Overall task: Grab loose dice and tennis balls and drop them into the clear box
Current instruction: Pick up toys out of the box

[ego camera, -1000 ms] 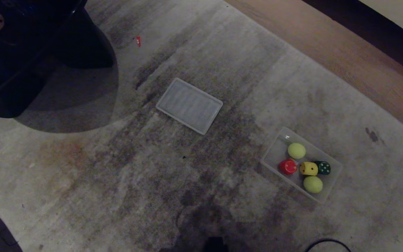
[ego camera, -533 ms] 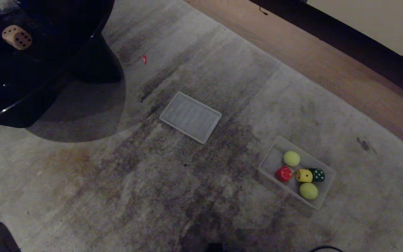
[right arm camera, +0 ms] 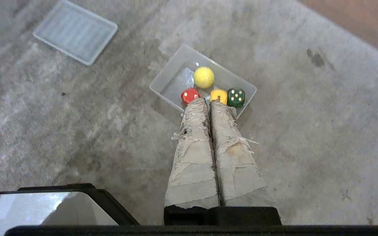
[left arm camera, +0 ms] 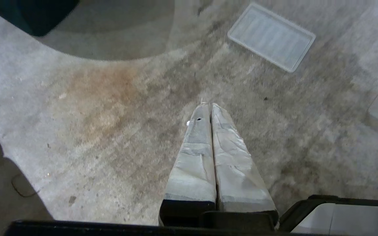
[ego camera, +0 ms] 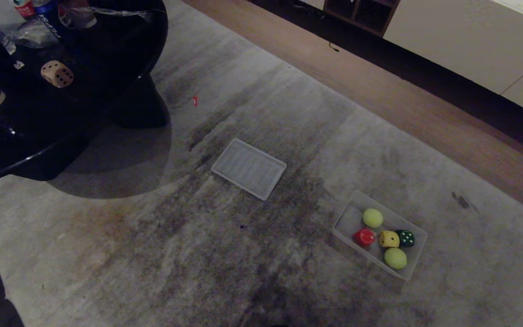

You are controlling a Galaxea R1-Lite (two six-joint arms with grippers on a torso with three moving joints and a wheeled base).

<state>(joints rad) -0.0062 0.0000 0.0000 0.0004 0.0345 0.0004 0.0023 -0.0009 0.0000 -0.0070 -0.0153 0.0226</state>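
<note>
So the clear box (ego camera: 347, 221), translucent plastic with rounded corners, sits on the stained grey carpet (ego camera: 152, 254) holding two fuzzy tennis balls (ego camera: 372, 217) plus three rounded dice: red die (ego camera: 364, 236), yellow die (ego camera: 388, 239), dark green die (ego camera: 406, 238). The fourth, the tan die (ego camera: 57, 74), is up on the glossy black table (ego camera: 84, 104). A ribbed white lid (ego camera: 249, 168) lies flat between them. Left gripper (left arm camera: 208, 105) and right gripper (right arm camera: 206, 100) are both pressed together, empty.
</note>
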